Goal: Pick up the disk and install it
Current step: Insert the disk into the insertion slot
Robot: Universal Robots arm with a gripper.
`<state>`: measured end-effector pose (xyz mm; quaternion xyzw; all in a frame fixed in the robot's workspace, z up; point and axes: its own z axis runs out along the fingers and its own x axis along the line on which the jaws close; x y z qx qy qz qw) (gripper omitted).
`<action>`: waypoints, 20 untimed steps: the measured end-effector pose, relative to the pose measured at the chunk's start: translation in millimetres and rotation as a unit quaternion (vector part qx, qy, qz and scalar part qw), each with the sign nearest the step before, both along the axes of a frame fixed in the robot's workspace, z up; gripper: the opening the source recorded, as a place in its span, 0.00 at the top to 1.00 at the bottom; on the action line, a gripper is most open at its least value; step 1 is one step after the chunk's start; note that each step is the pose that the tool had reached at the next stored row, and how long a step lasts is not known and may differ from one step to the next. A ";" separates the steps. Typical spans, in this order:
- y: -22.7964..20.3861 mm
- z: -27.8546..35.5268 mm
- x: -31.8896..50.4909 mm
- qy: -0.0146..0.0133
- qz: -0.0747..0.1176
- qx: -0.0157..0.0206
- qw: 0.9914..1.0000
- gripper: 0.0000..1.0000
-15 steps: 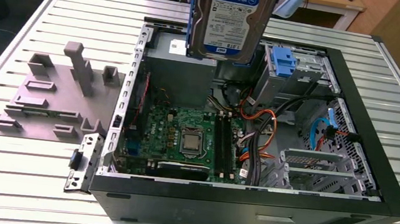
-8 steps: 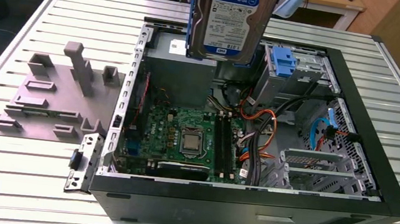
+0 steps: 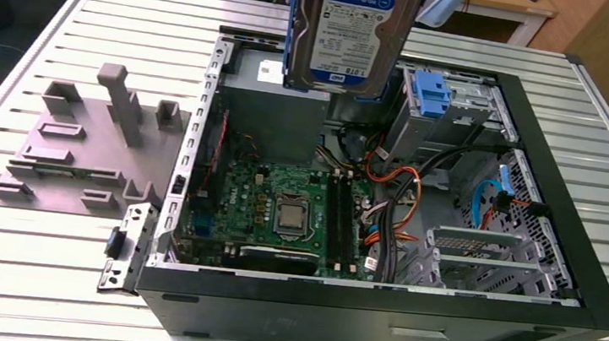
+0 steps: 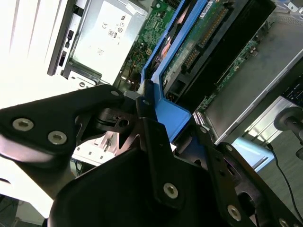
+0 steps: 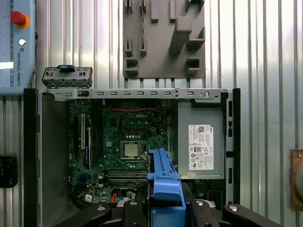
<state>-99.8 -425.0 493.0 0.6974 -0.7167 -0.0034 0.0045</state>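
The pick-up looked done and the install not yet begun. The disk point(image 3: 353, 31) hung on edge in the air above the far end of the open computer case point(image 3: 380, 318), label facing the exterior camera, touching nothing below it. The claw point(image 4: 170, 118) was clamped narrow on the disk's blue carrier frame, a black finger point(image 4: 144, 106) pressed to each side of it.

By my reading, seating the drive would call for squaring the carrier to the drive bay with the blue latch point(image 3: 431, 95), at the far end of the case toward the exterior view's right, and keeping clear of the orange and black cables point(image 3: 400, 181) beside it.

The exterior view gave the height of the disk over the case and its label. The second wrist view showed the grip itself and the disk's green circuit-board underside point(image 4: 194, 47). The first wrist view looked straight down past the carrier's blue edge point(image 5: 164, 182) onto the motherboard point(image 5: 128, 137), the grey power supply point(image 5: 201, 142) with its white sticker, the grey fixture plate point(image 5: 163, 42) on the slatted desk point(image 5: 265, 47) beyond the case, and a red stop button point(image 5: 18, 18).
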 end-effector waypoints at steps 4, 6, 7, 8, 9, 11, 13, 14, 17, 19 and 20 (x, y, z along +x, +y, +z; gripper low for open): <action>-1.9 0.0 0.0 0.000 0.000 0.000 1.000 0.64; -6.6 -0.1 0.0 0.000 0.000 0.000 1.000 0.64; -10.1 -0.3 0.0 0.000 0.000 0.000 1.000 0.64; -13.8 -0.5 -0.1 0.000 0.000 0.000 1.000 0.64; -17.9 -0.4 0.0 0.000 0.000 0.000 1.000 0.64; -26.0 -0.8 -0.1 0.000 0.000 0.000 1.000 0.64; -33.9 -0.8 0.0 0.000 0.000 0.000 1.000 0.64; -37.3 -1.0 0.0 0.000 0.000 0.000 1.000 0.64; -43.7 -1.0 0.0 0.000 0.000 0.000 1.000 0.64; -44.5 -1.3 0.6 0.000 0.000 0.000 1.000 0.64; -44.6 -1.4 1.7 0.000 0.000 0.000 1.000 0.64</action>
